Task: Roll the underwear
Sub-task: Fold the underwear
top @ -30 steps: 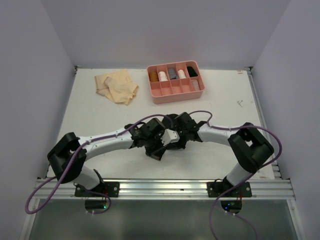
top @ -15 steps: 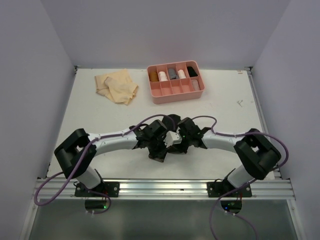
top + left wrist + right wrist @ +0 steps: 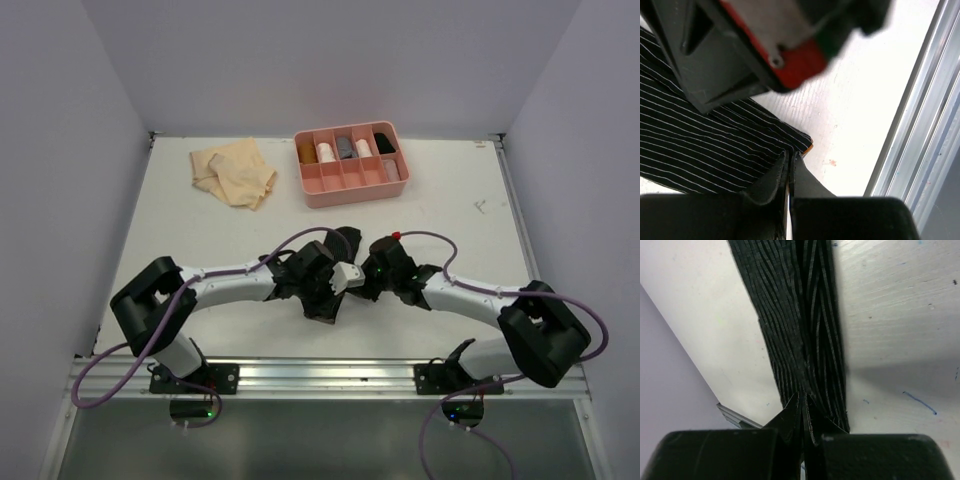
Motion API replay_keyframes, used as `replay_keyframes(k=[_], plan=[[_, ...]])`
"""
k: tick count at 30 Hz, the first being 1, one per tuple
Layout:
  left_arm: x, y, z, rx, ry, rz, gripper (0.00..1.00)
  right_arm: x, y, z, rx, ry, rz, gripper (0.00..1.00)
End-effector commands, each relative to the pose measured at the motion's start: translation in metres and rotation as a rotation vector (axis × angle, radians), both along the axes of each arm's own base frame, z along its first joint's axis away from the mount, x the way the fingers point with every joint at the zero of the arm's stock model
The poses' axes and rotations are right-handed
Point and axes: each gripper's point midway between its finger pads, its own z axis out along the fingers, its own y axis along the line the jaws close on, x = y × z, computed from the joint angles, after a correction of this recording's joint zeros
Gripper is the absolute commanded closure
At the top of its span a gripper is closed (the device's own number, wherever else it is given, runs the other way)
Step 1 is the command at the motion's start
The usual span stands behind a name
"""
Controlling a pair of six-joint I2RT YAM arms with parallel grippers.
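The black underwear (image 3: 715, 145), pinstriped in white, lies at the middle of the table under both wrists, and a bit of it shows in the top view (image 3: 346, 238). My left gripper (image 3: 790, 157) is shut on its edge beside a corner with orange trim. My right gripper (image 3: 803, 399) is shut on a bunched fold of the same cloth (image 3: 800, 330), which runs away from it in a taut band. From above, the left gripper (image 3: 326, 292) and right gripper (image 3: 370, 282) almost touch. A pale tan underwear (image 3: 235, 172) lies crumpled at the back left.
A pink divided tray (image 3: 352, 186) stands at the back centre, with several rolled items in its rear compartments. The metal rail (image 3: 920, 125) of the table's near edge runs close to the left gripper. Grey walls enclose the table on three sides.
The right arm's elbow has swung out to the right and toward the near edge, and its wrist has shifted slightly right. The left arm's elbow moved in a little. Both grips held.
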Motion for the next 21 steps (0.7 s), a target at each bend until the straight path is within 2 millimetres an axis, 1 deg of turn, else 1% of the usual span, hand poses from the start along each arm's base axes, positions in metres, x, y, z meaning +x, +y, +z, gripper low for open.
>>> replay_keyframes(k=[1,2,3,4,5,6,7,9,10,14,15,17,18,19,21], plan=[[-0.004,0.002,-0.004,-0.001,0.025,0.013,1.0,0.015,0.013,0.001,0.113,-0.033,-0.062,1.0],[-0.003,0.002,-0.004,-0.001,0.022,0.016,1.0,0.017,0.017,0.001,0.139,-0.036,-0.07,1.0],[-0.002,0.002,-0.003,-0.003,0.02,0.018,1.0,0.015,0.016,-0.005,0.146,-0.029,-0.075,1.0],[-0.002,0.003,-0.005,0.0,0.022,0.018,1.0,0.014,0.018,-0.007,0.169,-0.025,-0.078,1.0],[-0.002,0.004,-0.005,0.0,0.022,0.021,1.0,0.018,0.023,-0.008,0.206,-0.039,-0.08,1.0],[-0.002,0.004,-0.006,0.002,0.026,0.023,1.0,0.016,0.024,-0.012,0.221,-0.026,-0.085,1.0],[-0.002,0.004,-0.006,-0.003,0.036,0.024,1.0,0.021,0.029,-0.006,0.26,-0.057,-0.077,1.0],[-0.001,0.005,-0.008,0.002,0.042,0.031,1.0,0.019,0.031,-0.013,0.285,-0.048,-0.079,1.0],[0.0,0.006,-0.008,0.002,0.042,0.034,1.0,0.022,0.036,-0.004,0.324,-0.076,-0.074,1.0],[0.001,0.007,-0.009,0.006,0.046,0.036,1.0,0.024,0.035,0.004,0.343,-0.101,-0.074,1.0],[0.0,0.006,-0.009,0.006,0.047,0.036,1.0,0.023,0.036,0.014,0.352,-0.12,-0.067,1.0],[0.001,0.006,-0.009,0.006,0.05,0.036,1.0,0.022,0.032,0.019,0.347,-0.129,-0.076,1.0],[0.0,0.006,-0.008,0.004,0.05,0.034,1.0,0.024,0.03,0.029,0.354,-0.156,-0.078,1.0],[0.0,0.006,-0.007,0.001,0.048,0.035,1.0,0.023,0.028,0.027,0.333,-0.146,-0.078,1.0],[0.0,0.006,-0.006,-0.006,0.05,0.035,1.0,0.023,0.031,0.028,0.331,-0.151,-0.059,1.0]])
